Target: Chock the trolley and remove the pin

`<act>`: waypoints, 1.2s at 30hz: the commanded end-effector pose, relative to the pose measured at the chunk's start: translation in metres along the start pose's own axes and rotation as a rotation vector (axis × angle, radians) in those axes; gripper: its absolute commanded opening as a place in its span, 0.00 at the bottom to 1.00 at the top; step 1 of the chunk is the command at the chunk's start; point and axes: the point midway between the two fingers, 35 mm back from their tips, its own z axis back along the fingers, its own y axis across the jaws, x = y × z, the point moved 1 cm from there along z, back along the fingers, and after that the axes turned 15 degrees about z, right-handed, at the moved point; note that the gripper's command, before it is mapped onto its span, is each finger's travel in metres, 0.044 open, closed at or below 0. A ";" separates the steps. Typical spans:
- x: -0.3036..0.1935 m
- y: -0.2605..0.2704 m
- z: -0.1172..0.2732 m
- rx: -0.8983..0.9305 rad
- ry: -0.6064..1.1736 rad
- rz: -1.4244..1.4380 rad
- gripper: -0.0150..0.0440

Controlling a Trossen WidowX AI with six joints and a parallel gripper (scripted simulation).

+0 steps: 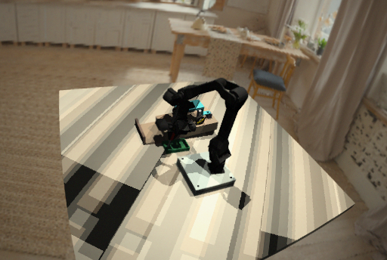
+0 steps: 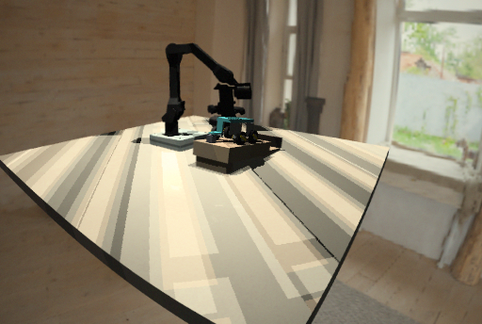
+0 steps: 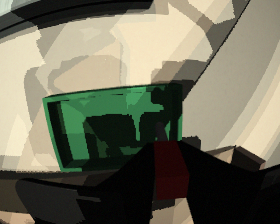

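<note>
My gripper is shut on the red-headed stop pin. The pin's grey shank points over the right part of the green tray, just above it. The teal trolley stands on the wooden ramp, its black wheels with yellow hubs on the top. The arm covers part of the trolley in the top view. The chock cannot be made out; the gripper and trolley hide the ramp's downhill part.
The arm's pale base plate is on the near side of the tray in the top view. A raised end board closes the ramp's low end, left of the tray. The ramp's side runs close behind the tray.
</note>
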 end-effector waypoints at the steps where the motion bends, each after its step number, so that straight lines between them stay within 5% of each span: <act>1: 0.001 -0.001 -0.003 -0.006 -0.001 -0.004 0.30; 8: 0.001 0.003 -0.003 -0.005 -0.001 -0.004 0.58; 36: 0.004 0.023 -0.006 -0.004 -0.001 -0.004 0.58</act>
